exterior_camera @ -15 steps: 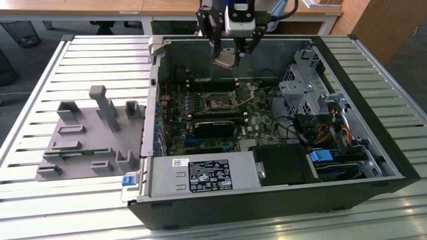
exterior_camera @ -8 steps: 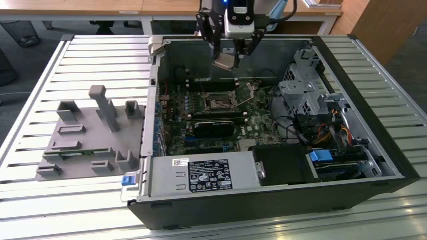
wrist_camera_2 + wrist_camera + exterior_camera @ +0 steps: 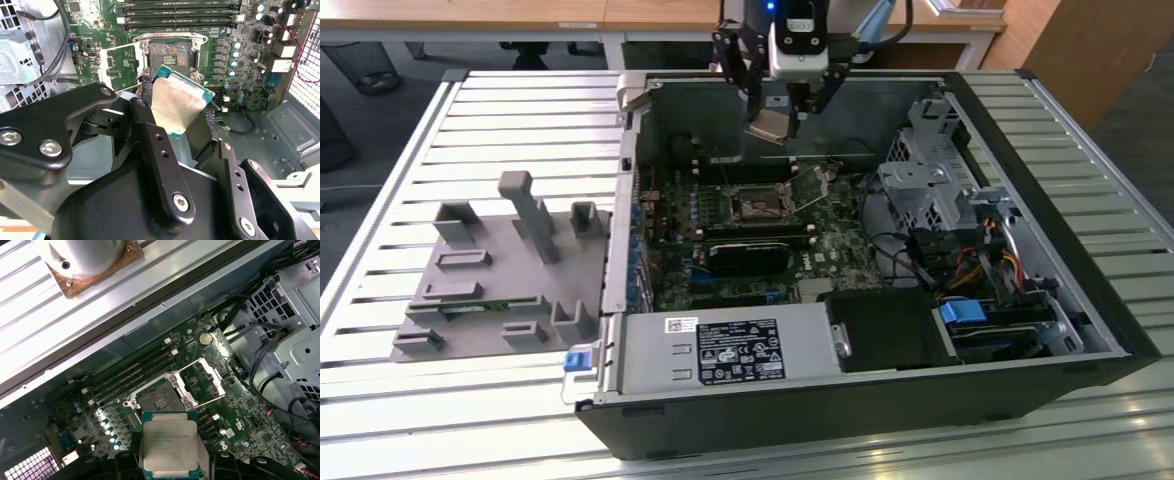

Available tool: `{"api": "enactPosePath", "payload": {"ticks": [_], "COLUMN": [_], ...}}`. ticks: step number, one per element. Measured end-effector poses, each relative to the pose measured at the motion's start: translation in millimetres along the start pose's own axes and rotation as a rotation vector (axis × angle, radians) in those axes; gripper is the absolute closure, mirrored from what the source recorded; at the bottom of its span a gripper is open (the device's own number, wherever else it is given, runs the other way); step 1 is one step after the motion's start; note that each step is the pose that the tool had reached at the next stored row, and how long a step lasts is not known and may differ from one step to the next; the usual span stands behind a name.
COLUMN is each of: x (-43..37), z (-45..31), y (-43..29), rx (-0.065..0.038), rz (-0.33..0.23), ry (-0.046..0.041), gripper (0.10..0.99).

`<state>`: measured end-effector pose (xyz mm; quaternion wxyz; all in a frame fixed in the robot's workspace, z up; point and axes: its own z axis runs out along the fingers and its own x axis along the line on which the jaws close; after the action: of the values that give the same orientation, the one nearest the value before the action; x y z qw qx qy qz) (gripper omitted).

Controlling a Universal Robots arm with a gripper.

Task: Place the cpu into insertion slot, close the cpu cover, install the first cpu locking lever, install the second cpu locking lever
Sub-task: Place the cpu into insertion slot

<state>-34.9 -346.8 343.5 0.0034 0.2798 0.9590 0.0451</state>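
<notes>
My gripper [image 3: 781,108] hangs above the open computer case, shut on the cpu [image 3: 770,127], a flat square chip with a dull silvery top. In the second wrist view the cpu [image 3: 177,105] [image 3: 169,445] sits tilted between the black fingers [image 3: 150,135], held by two opposite edges. The insertion slot [image 3: 754,207] lies below and apart from it on the green board, its dark square socket [image 3: 169,52] [image 3: 159,399] uncovered. The cpu cover [image 3: 216,381] is swung open beside the socket, its thin metal frame [image 3: 103,67] showing board through its window.
The case walls [image 3: 630,200] surround the board. Long black memory slots [image 3: 180,15] run beside the socket, and a black card [image 3: 747,255] lies on its other side. A drive cage [image 3: 927,190] with cables stands at the exterior view's right, a grey fixture [image 3: 494,270] at its left.
</notes>
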Motion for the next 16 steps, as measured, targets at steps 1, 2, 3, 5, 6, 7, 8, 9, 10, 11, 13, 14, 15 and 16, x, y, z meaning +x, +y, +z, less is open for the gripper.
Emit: {"api": "enactPosePath", "payload": {"ticks": [1,2,3,5,6,7,8,9,10,11,13,14,15,16], "x": [0.0,0.0,0.0,0.0,0.0,0.0,0.0,0.0,0.0,0.0,0.0,-0.1,-0.1,-0.1], "z": [0.2,0.4,0.7,1.2,1.5,1.8,2.0,2.2,2.3,2.6,3.0,3.4,3.8,4.0], "y": [0.0,0.0,-0.1,-0.1,-0.1,-0.2,-0.2,-0.2,-0.2,-0.2,-0.3,-0.3,-0.3,-0.4], "rx": [0.000,0.000,0.000,0.000,0.000,0.000,0.000,0.000,0.000,0.000,0.000,0.000,0.000,0.000], "rz": [0.000,0.000,0.000,0.000,0.000,0.000,0.000,0.000,0.000,0.000,0.000,0.000,0.000,0.000], "ry": [0.0000,0.0000,0.0000,0.0000,0.0000,0.0000,0.0000,0.0000,0.0000,0.0001,0.0000,0.0001,0.0000,0.0001], "gripper": [0.561,0.561,0.561,0.561,0.561,0.561,0.561,0.561,0.561,0.561,0.561,0.561,0.561,0.561]}}
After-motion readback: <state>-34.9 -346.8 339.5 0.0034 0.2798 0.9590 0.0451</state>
